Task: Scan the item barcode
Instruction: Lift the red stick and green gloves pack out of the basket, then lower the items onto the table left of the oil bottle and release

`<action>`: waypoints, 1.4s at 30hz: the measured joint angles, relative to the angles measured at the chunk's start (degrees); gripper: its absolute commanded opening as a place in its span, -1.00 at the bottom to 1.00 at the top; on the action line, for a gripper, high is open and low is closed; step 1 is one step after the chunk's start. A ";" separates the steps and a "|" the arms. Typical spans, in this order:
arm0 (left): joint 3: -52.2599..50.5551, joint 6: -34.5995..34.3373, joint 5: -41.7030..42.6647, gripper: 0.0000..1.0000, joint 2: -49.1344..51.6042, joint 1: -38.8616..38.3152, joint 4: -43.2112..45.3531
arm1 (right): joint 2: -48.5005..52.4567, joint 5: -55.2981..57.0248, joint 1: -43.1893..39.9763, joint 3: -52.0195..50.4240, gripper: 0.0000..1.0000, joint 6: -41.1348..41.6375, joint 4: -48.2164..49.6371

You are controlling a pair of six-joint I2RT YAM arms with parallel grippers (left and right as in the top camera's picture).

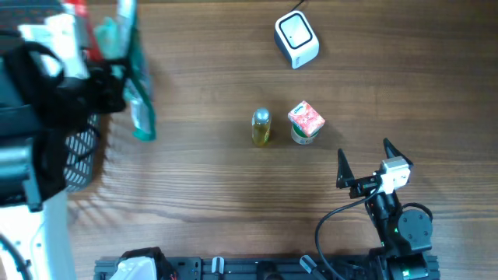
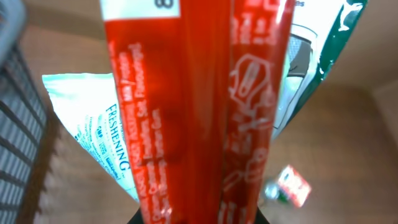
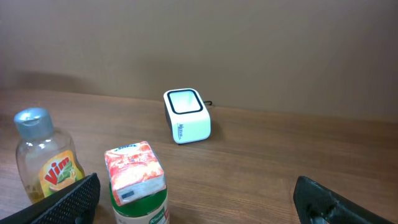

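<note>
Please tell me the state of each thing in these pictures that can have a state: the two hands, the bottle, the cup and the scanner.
left hand: shut on the red packet
red packet: held, off the table
right hand: open, empty
Vim bottle: upright, cap on
cup: upright, lid on
scanner: standing on the table, nothing at its window

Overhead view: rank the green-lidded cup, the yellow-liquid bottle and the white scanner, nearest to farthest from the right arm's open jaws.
1. Small green-lidded cup with red-and-white packet on top: nearest, just ahead and left.
2. Clear bottle of yellow liquid with grey cap: next, beside the cup, further left.
3. White box-shaped barcode scanner: farthest, toward the table's far edge.
</note>
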 measured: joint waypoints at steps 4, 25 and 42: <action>-7.93 -1.81 -5.86 -0.91 0.26 -8.44 0.15 | 0.00 0.00 0.02 0.00 0.99 0.00 -0.02; -36.50 -12.09 -22.03 -0.84 13.44 -24.22 19.85 | 0.00 0.00 0.02 0.00 1.00 0.00 0.00; -36.54 -9.66 -34.62 -0.79 20.57 -24.37 24.11 | 0.00 0.00 0.02 0.00 0.99 0.00 0.00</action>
